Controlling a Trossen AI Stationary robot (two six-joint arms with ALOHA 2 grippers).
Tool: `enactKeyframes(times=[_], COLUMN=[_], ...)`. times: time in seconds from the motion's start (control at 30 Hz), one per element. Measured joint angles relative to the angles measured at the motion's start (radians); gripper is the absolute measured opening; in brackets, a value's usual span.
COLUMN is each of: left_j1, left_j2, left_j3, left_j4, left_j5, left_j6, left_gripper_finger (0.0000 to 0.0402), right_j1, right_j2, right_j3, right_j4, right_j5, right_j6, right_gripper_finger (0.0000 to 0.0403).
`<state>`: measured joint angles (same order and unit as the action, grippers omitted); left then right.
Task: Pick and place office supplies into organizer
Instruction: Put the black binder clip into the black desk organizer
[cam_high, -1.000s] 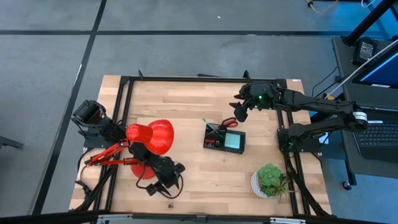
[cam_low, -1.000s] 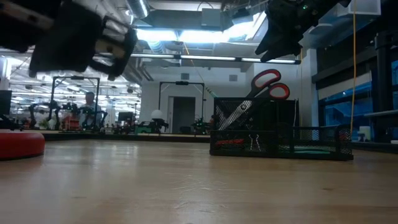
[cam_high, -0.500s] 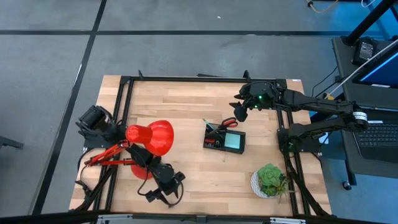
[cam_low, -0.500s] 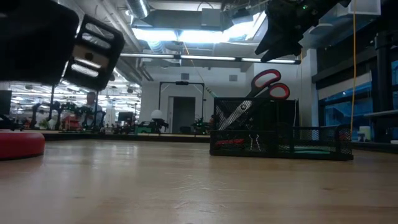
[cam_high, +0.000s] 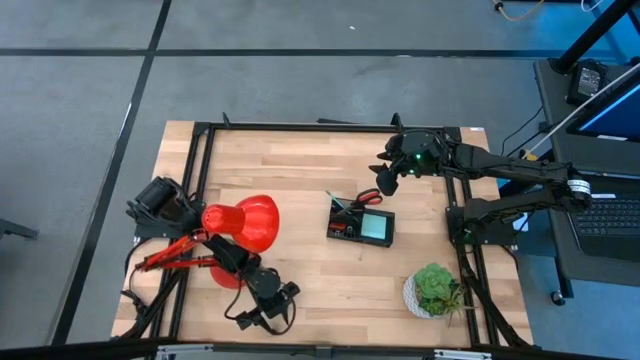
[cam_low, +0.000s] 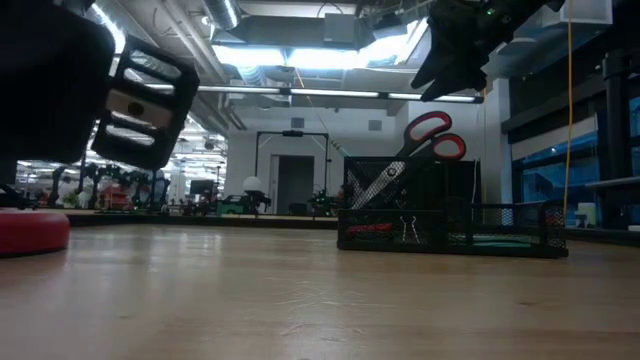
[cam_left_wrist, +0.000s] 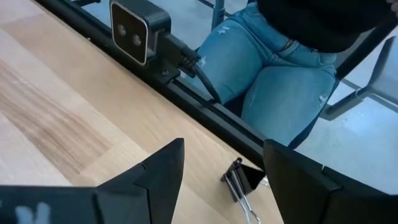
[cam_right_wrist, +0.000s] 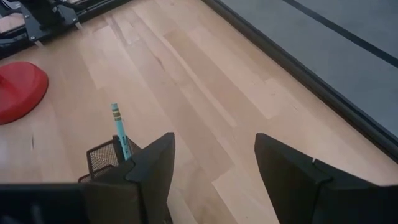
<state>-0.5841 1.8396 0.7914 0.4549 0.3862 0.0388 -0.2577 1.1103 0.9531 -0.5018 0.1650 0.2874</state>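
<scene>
A: Start at the left. What's there?

B: The red desk lamp (cam_high: 243, 222) stands at the left of the table (cam_high: 300, 170); its round base shows at the edge of the low view. The left gripper (cam_high: 262, 312) is low near the front edge, below the lamp. From its wrist camera the jaws are spread apart with nothing between them, and a black binder clip (cam_left_wrist: 241, 185) lies on the wood just beyond the fingertips, close to the table's black rail (a person in blue jeans (cam_left_wrist: 273, 68) sits right behind that rail).

A: And the middle?

B: The organizer (cam_high: 360, 225) sits near the centre, a black mesh tray. The red-handled scissors (cam_low: 432, 135) stand tilted in its tall compartment, handles up. A pale teal pen (cam_right_wrist: 119, 129) pokes up from it too. Something light blue fills the lower compartment, probably the sticky-note pad (cam_high: 377, 228), though from above it's hard to be sure.

A: The right side?

B: The right gripper (cam_high: 387, 170) hangs above the table just behind the organizer, jaws released and empty. A green potted plant (cam_high: 436, 288) sits at the front right.
</scene>
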Motion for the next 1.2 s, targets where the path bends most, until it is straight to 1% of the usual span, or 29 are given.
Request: enactKeyframes(times=[0.17, 0.47, 0.8, 1.2], left_j1=[-0.016, -0.031, -0.032, -0.039], left_j2=[0.010, 0.020, 0.088, 0.089], left_j3=[0.000, 0.000, 0.002, 0.002], left_j4=[0.022, 0.020, 0.095, 0.075], left_j5=[-0.004, -0.046, -0.039, -0.044], left_j6=[-0.002, 0.008, -0.001, -0.002], left_gripper_finger=[0.0212, 0.0212, 0.0212, 0.0212], right_j1=[0.000, 0.000, 0.000, 0.000], right_j2=[0.000, 0.000, 0.000, 0.000], right_j3=[0.000, 0.000, 0.000, 0.000], right_j4=[-0.004, -0.005, -0.006, -0.006], right_j5=[0.000, 0.000, 0.000, 0.000], right_j6=[0.000, 0.000, -0.002, 0.000], right_gripper_finger=[0.0224, 0.0224, 0.0224, 0.0224])
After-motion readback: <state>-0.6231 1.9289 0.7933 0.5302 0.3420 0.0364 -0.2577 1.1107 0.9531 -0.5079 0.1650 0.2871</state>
